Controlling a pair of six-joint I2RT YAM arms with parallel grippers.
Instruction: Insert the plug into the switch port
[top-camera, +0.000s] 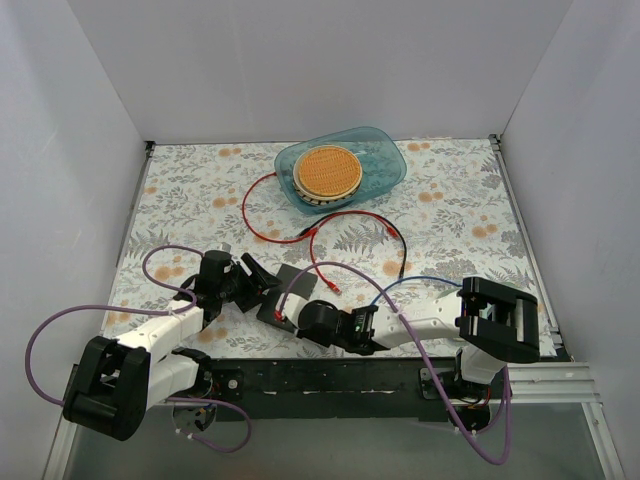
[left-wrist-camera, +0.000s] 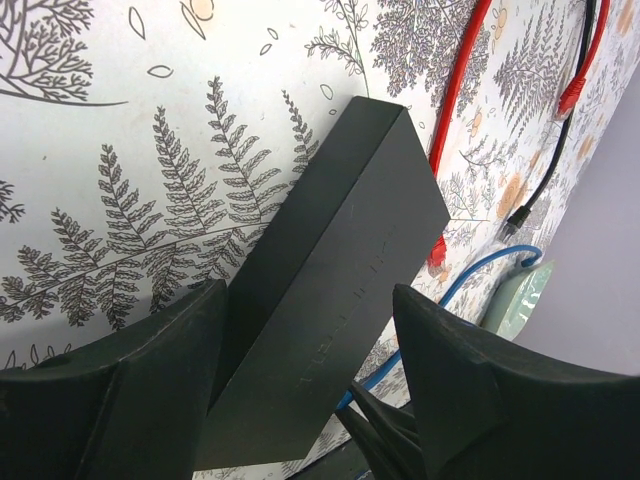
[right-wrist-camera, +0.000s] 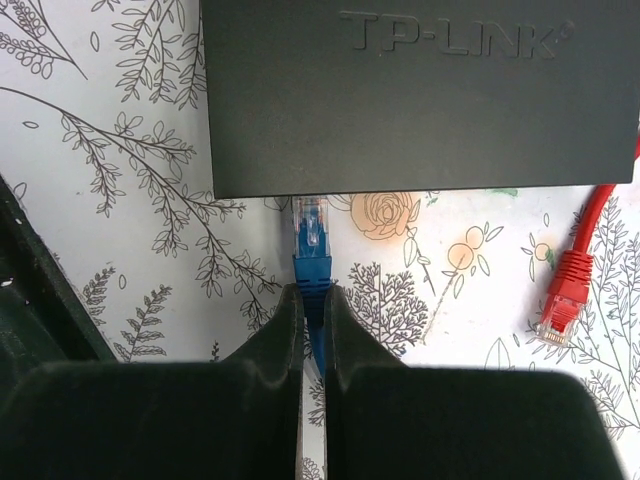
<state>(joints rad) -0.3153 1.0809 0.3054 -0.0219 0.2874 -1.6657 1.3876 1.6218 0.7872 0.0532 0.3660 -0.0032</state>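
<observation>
Pinching a clear-tipped blue plug (right-wrist-camera: 311, 232), the right end effector (right-wrist-camera: 313, 292) faces the flat matte black switch box (right-wrist-camera: 420, 95). The left end effector (left-wrist-camera: 310, 300) straddles it, open.

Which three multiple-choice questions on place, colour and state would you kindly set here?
1. Where does the red plug lie? A. on the table beside the switch; B. on the switch; C. in a port.
2. What colour plug does the right gripper hold? A. black; B. blue; C. red.
3. How is the left gripper? A. shut on a cable; B. open, astride the switch; C. shut, empty.
Answers: A, it lies loose on the table; B, it shows blue; B, the switch sits in its gap.
</observation>
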